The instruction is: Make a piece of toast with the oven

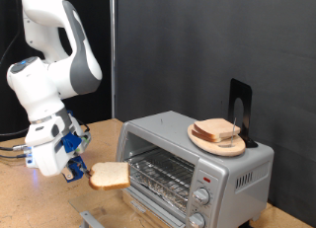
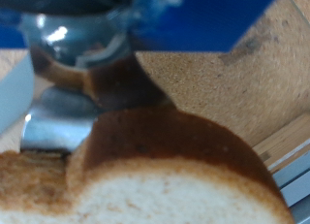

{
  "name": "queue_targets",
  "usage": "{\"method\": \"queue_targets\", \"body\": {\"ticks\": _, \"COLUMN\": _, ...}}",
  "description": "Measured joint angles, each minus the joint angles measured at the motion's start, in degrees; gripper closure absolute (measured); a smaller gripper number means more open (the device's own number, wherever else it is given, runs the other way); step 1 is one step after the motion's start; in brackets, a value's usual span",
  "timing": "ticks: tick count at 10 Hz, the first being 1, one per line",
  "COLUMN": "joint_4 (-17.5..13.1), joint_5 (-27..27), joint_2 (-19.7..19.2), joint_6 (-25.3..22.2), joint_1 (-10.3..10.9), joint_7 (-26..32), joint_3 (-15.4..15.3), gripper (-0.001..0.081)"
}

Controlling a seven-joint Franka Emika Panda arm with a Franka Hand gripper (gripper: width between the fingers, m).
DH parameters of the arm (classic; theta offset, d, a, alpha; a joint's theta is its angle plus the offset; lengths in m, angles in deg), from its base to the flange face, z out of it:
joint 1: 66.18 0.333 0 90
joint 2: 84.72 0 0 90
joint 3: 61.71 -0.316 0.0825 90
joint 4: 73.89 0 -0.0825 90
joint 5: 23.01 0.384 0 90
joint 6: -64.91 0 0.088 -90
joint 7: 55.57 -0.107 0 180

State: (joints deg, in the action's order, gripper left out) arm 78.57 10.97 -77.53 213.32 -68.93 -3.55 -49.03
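My gripper (image 1: 85, 171) hangs low over the wooden table at the exterior view's left and is shut on the piece of toast (image 1: 110, 176), a pale slice with a brown crust held flat by one edge. The slice points toward the silver oven (image 1: 188, 159), whose glass door is down and whose wire rack (image 1: 163, 174) shows inside. The toast's free edge sits just short of the oven's opening. In the wrist view the toast (image 2: 165, 176) fills the lower picture, blurred and very close, with one metal finger (image 2: 58, 127) pressed against it.
A round wooden plate (image 1: 217, 141) with stacked bread slices (image 1: 217, 131) rests on the oven's top, beside a black upright stand (image 1: 241, 112). Round knobs (image 1: 200, 197) run down the oven's right front. A dark curtain hangs behind the table.
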Motion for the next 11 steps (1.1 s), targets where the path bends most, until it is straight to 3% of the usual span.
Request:
{"method": "queue_targets", "body": {"ticks": 2, "joint_4": -3.9, "joint_5": -6.0, "joint_2": -2.6, "joint_6": -2.1, "joint_1": 0.2, "joint_7": 2.4, "joint_3": -0.9, "gripper": 0.0409}}
{"method": "queue_targets", "body": {"ticks": 4, "joint_4": -7.1, "joint_5": -9.5, "joint_2": -5.3, "joint_6": -2.1, "joint_1": 0.7, "joint_7": 0.3, "joint_3": -2.9, "gripper": 0.0409}}
{"method": "queue_targets", "body": {"ticks": 8, "joint_4": -9.9, "joint_5": -17.8, "joint_2": -6.2, "joint_6": -1.1, "joint_1": 3.2, "joint_7": -10.5, "joint_3": -7.4, "gripper": 0.0409}}
{"method": "queue_targets", "body": {"ticks": 11, "joint_4": -10.0, "joint_5": -28.9, "joint_2": -6.2, "joint_6": 0.8, "joint_1": 4.9, "joint_7": -22.0, "joint_3": -10.5, "gripper": 0.0409}}
